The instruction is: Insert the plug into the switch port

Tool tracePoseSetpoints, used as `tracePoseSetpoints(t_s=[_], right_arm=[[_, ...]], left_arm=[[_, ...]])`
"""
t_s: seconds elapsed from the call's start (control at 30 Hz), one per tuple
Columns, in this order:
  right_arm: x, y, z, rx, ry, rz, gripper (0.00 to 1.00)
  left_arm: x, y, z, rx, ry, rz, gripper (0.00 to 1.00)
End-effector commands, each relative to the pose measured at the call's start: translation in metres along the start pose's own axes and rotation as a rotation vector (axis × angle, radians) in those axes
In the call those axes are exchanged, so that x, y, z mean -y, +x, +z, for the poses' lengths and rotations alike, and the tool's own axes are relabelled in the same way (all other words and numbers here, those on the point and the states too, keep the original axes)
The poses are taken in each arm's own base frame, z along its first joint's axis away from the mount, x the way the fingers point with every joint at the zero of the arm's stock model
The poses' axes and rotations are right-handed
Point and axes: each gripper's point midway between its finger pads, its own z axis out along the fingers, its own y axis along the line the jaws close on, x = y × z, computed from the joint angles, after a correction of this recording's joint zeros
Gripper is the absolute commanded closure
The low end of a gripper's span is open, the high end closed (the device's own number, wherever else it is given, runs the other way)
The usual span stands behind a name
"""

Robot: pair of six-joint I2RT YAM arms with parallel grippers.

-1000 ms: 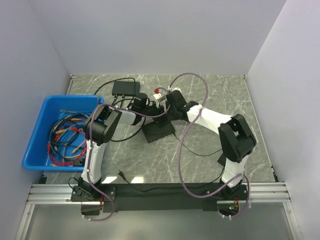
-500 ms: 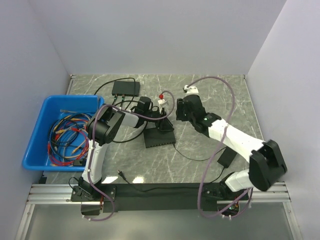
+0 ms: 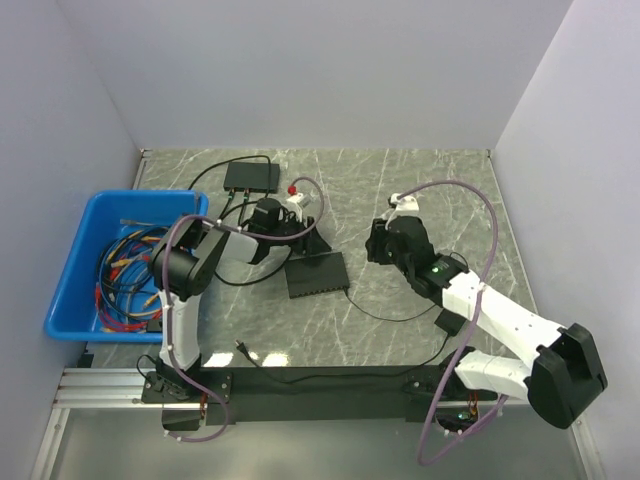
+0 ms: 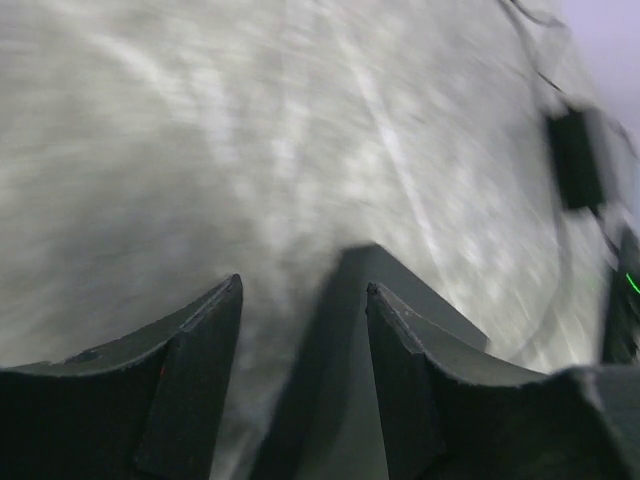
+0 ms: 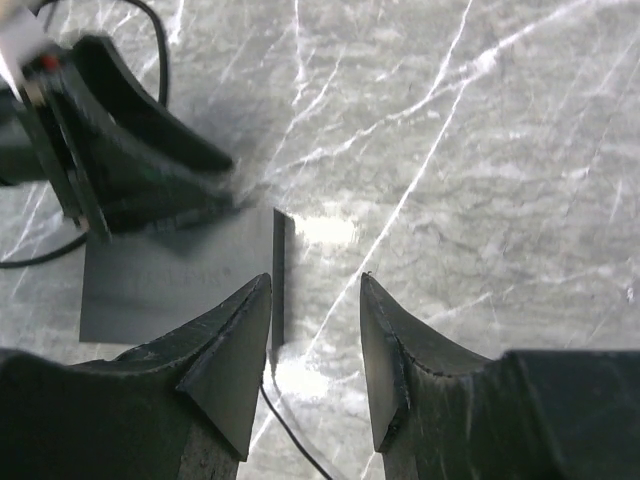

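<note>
The switch (image 3: pixel 316 273) is a flat black box lying on the marble; its port row does not show clearly. A thin black cable (image 5: pixel 292 432) runs up to the switch (image 5: pixel 170 285) at its near right corner, where the plug (image 5: pixel 272 352) is a tiny dark tip; I cannot tell if it is seated. My left gripper (image 3: pixel 303 236) hangs just behind the switch's back edge, open and empty. In its own view the left gripper (image 4: pixel 303 285) frames a corner of the switch (image 4: pixel 400 295). My right gripper (image 3: pixel 376 246) is to the right of the switch, apart from it. The right gripper (image 5: pixel 315 278) is open and empty.
A smaller black box (image 3: pixel 250 177) with cables sits at the back. A blue bin (image 3: pixel 70 290) of coloured wires stands at the left. A black adapter (image 3: pixel 455 320) lies at the right. A loose cable end (image 3: pixel 240 347) lies near the front edge.
The right arm has pulled back to the right, away from the switch. The left gripper has shifted left and opened wider. The switch has settled flat but slightly askew.
</note>
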Motion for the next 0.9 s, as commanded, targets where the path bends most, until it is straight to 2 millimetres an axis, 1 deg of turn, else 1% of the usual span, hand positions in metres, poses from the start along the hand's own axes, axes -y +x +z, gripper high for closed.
tracePoseSetpoints(t_s=[0.0, 0.03, 0.07, 0.1, 0.13, 0.2, 0.27, 0.3, 0.33, 0.37, 0.4, 0.43, 0.47, 0.5, 0.53, 0.57, 0.6, 0.63, 0.67, 0.7, 0.73, 0.77, 0.8, 0.83, 0.87], right_arm=[[-0.005, -0.007, -0.006, 0.058, -0.027, 0.034, 0.52], [-0.007, -0.006, -0.006, 0.056, -0.033, 0.035, 0.52], [-0.008, -0.003, -0.006, 0.050, -0.036, 0.032, 0.52], [-0.009, -0.002, -0.006, 0.046, -0.037, 0.029, 0.52], [-0.013, 0.000, -0.007, 0.040, -0.044, 0.021, 0.52], [-0.015, -0.002, -0.012, 0.040, -0.044, 0.014, 0.52], [-0.021, -0.005, -0.019, 0.052, -0.065, 0.008, 0.52], [-0.023, -0.004, -0.022, 0.052, -0.076, 0.000, 0.52], [-0.024, -0.004, -0.024, 0.056, -0.083, -0.002, 0.52], [-0.028, -0.004, -0.028, 0.063, -0.100, -0.003, 0.52], [-0.029, -0.002, -0.030, 0.060, -0.109, -0.002, 0.52], [-0.031, 0.000, -0.032, 0.057, -0.122, -0.002, 0.52], [-0.034, 0.000, -0.036, 0.065, -0.138, -0.001, 0.52], [-0.038, 0.006, -0.038, 0.061, -0.160, -0.006, 0.52], [-0.040, 0.007, -0.040, 0.064, -0.172, -0.007, 0.52], [-0.042, 0.012, -0.043, 0.064, -0.187, -0.008, 0.52], [-0.049, 0.015, -0.047, 0.066, -0.214, -0.014, 0.52], [-0.051, 0.017, -0.049, 0.067, -0.224, -0.015, 0.52], [-0.054, 0.017, -0.053, 0.076, -0.240, -0.012, 0.52], [-0.059, 0.025, -0.057, 0.066, -0.263, -0.020, 0.52], [-0.060, 0.027, -0.059, 0.068, -0.271, -0.021, 0.52], [-0.062, 0.029, -0.063, 0.073, -0.288, -0.022, 0.52], [-0.064, 0.032, -0.065, 0.075, -0.298, -0.026, 0.52], [-0.069, 0.036, -0.069, 0.074, -0.318, -0.036, 0.52], [-0.069, 0.035, -0.073, 0.084, -0.325, -0.033, 0.52]], left_arm=[[-0.032, -0.036, -0.019, 0.123, -0.296, -0.034, 0.41], [-0.021, -0.056, -0.027, 0.171, -0.312, -0.003, 0.40], [-0.019, -0.067, -0.032, 0.198, -0.338, 0.009, 0.40], [-0.023, -0.080, -0.040, 0.241, -0.400, 0.019, 0.40], [-0.016, -0.091, -0.048, 0.258, -0.428, 0.022, 0.40], [-0.016, -0.105, -0.060, 0.281, -0.492, 0.026, 0.40], [-0.002, -0.113, -0.075, 0.292, -0.521, 0.040, 0.41], [0.001, -0.110, -0.081, 0.294, -0.537, 0.044, 0.40], [0.012, -0.121, -0.095, 0.337, -0.565, 0.057, 0.40], [0.016, -0.118, -0.102, 0.337, -0.589, 0.051, 0.41], [0.015, -0.109, -0.109, 0.332, -0.621, 0.038, 0.41], [0.026, -0.115, -0.123, 0.374, -0.650, 0.047, 0.41], [0.025, -0.106, -0.131, 0.364, -0.693, 0.038, 0.41], [0.022, -0.092, -0.139, 0.354, -0.733, 0.023, 0.41], [0.037, -0.094, -0.149, 0.386, -0.736, 0.036, 0.42], [0.033, -0.091, -0.164, 0.417, -0.810, 0.033, 0.42], [0.028, -0.072, -0.172, 0.396, -0.852, 0.013, 0.42], [0.040, -0.076, -0.187, 0.446, -0.859, 0.014, 0.42], [0.039, -0.072, -0.199, 0.473, -0.903, 0.005, 0.42], [0.046, -0.065, -0.214, 0.507, -0.907, -0.016, 0.42], [0.049, -0.059, -0.220, 0.517, -0.911, -0.023, 0.42], [0.052, -0.056, -0.228, 0.534, -0.916, -0.032, 0.42], [0.055, -0.051, -0.243, 0.583, -0.929, -0.048, 0.42], [0.053, -0.044, -0.250, 0.589, -0.947, -0.055, 0.41], [0.051, -0.040, -0.258, 0.608, -0.969, -0.061, 0.40]])
